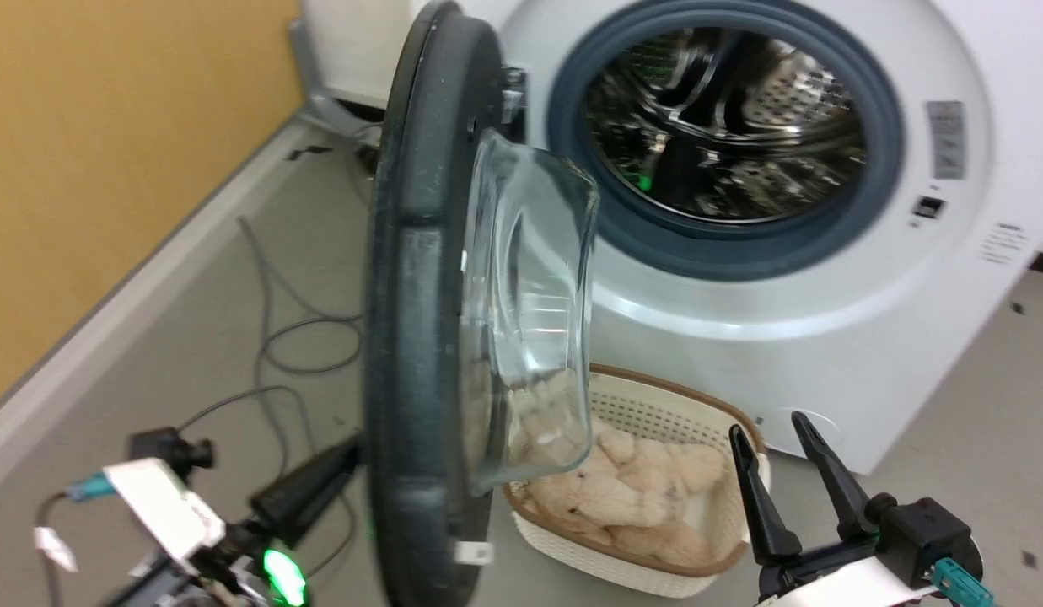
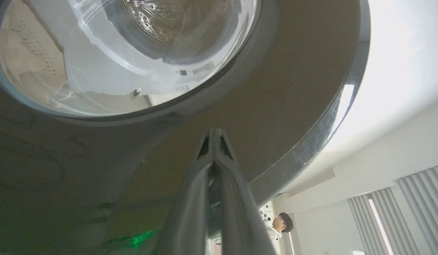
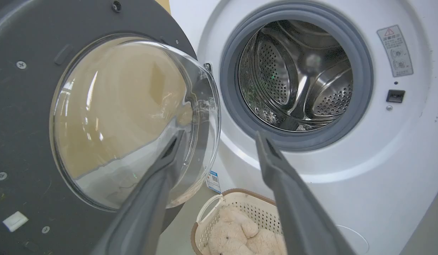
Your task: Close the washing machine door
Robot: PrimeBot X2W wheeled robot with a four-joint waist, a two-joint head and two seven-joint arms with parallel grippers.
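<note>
1. washing machine [image 1: 825, 354]: white front-loader, drum open and bare. risk: a weak push may leave the door resting on the gasket, with the dark latch socket [image 3: 396, 95] unengaged.
2. washing machine door [image 1: 411, 337]: hinged at the opening's left and swung wide, so it is nearly edge-on in the head view, with the glass bowl facing the drum. risk: its outer face looks smooth, so a pushing tip could skate off toward the rim.
3. basket [image 1: 656, 405]: cream with a brown rim, on the floor just before the machine and below the door's arc. whether the bowl clears it cannot be told.
4. plush toy [image 1: 631, 497]: beige, lying inside the basket.
5. right gripper [image 1: 766, 424]: fingers spread, holding nothing, beside the basket. risk: it seems to stand inside the door's swing and could be struck.
6. left gripper [image 2: 214, 132]: fingers pressed together on nothing, tips at the door's outer face.
7. warning label [image 3: 394, 51]: grey with a red triangle; text too small to read.
8. blue sticker [image 3: 212, 180]: unreadable. no brand name legible anywhere.
</note>
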